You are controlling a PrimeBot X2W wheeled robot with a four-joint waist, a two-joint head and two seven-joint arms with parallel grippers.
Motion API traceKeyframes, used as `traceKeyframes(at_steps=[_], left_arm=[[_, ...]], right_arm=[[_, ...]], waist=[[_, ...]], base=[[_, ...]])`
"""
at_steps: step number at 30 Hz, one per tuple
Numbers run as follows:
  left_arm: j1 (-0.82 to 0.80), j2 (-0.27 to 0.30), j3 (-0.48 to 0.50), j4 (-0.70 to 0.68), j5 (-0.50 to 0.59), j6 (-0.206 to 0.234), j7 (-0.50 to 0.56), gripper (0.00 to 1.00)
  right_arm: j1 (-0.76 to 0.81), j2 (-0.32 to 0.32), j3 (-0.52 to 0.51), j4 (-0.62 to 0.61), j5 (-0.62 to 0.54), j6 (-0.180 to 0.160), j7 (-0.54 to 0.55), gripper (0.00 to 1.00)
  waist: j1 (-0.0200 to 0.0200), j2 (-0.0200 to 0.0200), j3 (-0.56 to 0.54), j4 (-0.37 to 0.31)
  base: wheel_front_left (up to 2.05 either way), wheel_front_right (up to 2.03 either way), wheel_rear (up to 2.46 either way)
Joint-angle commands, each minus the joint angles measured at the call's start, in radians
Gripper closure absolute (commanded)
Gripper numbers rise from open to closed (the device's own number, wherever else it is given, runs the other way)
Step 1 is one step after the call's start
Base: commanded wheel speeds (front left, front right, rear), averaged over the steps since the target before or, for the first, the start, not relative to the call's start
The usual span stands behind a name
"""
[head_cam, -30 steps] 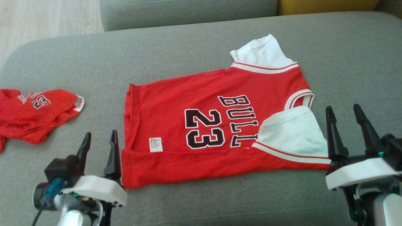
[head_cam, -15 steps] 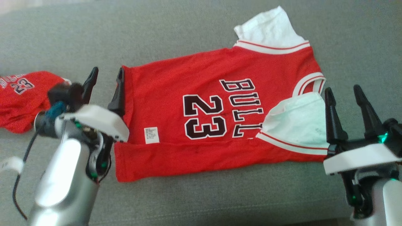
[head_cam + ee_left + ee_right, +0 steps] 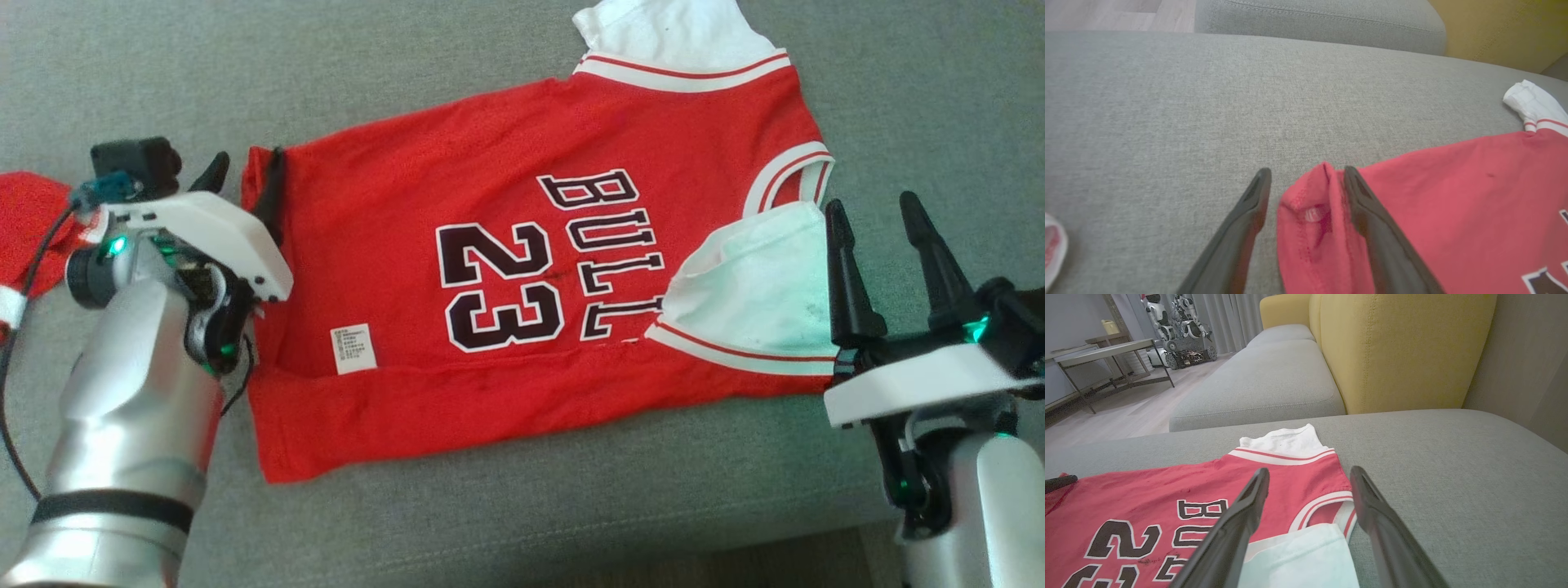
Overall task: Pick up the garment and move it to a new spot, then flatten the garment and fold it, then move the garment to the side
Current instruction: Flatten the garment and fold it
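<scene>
The garment (image 3: 506, 269) is a red jersey with "BULL 23" lettering and white sleeves, lying mostly flat on the grey sofa cushion (image 3: 490, 73). Its near long edge is folded over. My left gripper (image 3: 245, 167) is at the jersey's far-left hem corner. In the left wrist view the gripper (image 3: 1306, 173) stands open, with a raised ridge of red hem (image 3: 1310, 204) between its fingers. My right gripper (image 3: 869, 204) is open and empty just right of the near white sleeve (image 3: 751, 294). In the right wrist view the gripper (image 3: 1309, 473) points over the collar end of the garment (image 3: 1147, 498).
A second, smaller red garment (image 3: 33, 220) lies crumpled at the cushion's left, beside my left arm. The cushion's front edge (image 3: 735, 539) runs close below the jersey. A yellow backrest (image 3: 1396, 351) and another grey cushion (image 3: 1261, 375) stand beyond.
The head camera has tilted down. My left arm has reached forward from the jersey's near-left corner to its far-left hem corner, so its fingers now straddle the hem. The right gripper has moved slightly and lower.
</scene>
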Motion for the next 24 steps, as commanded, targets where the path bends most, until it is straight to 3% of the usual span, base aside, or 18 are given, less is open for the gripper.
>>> traceKeyframes(at_steps=[1, 11, 24], left_arm=[[-0.045, 0.029, 0.03, -0.01, -0.003, -0.005, -0.017, 1.0], [-0.112, 0.014, 0.018, 0.105, -0.009, -0.037, -0.107, 1.0], [-0.218, -0.065, -0.033, 0.123, 0.004, -0.055, -0.189, 1.0]], right_arm=[[-0.026, -0.005, 0.021, -0.031, 0.004, -0.001, -0.014, 0.0], [-0.121, -0.03, -0.048, 0.041, 0.029, -0.001, -0.024, 0.0], [-0.555, -0.182, -0.032, 0.455, 0.119, -0.001, 0.047, 0.0]], waist=[[-0.0001, 0.0, 0.002, -0.003], [-0.0001, 0.0, -0.005, 0.015], [-0.0001, 0.0, 0.067, 0.128]], base=[[0.0, 0.0, 0.0], [0.0, 0.0, 0.0], [0.0, 0.0, 0.0]])
